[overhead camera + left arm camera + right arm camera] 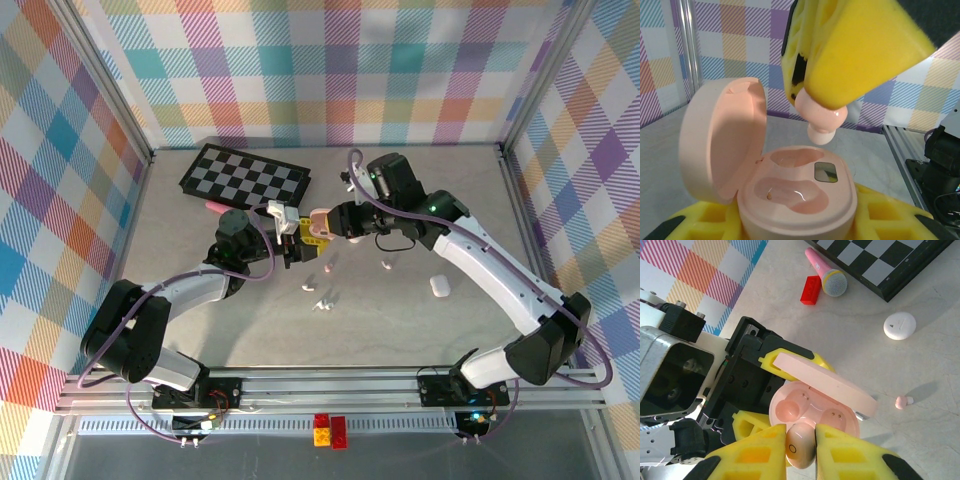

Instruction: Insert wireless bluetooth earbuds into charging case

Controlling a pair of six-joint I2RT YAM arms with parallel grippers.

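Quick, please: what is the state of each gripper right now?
Left gripper: closed on the open pink charging case.
Right gripper: closed on a pink earbud, above the case.

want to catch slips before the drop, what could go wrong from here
The pink earbud in the right pincer hangs above the open case, not clearly lined up with either empty socket; released now it could land askew or bounce out. The pincer's broad yellow fingers are near the raised lid and could nudge the case in the left pincer.
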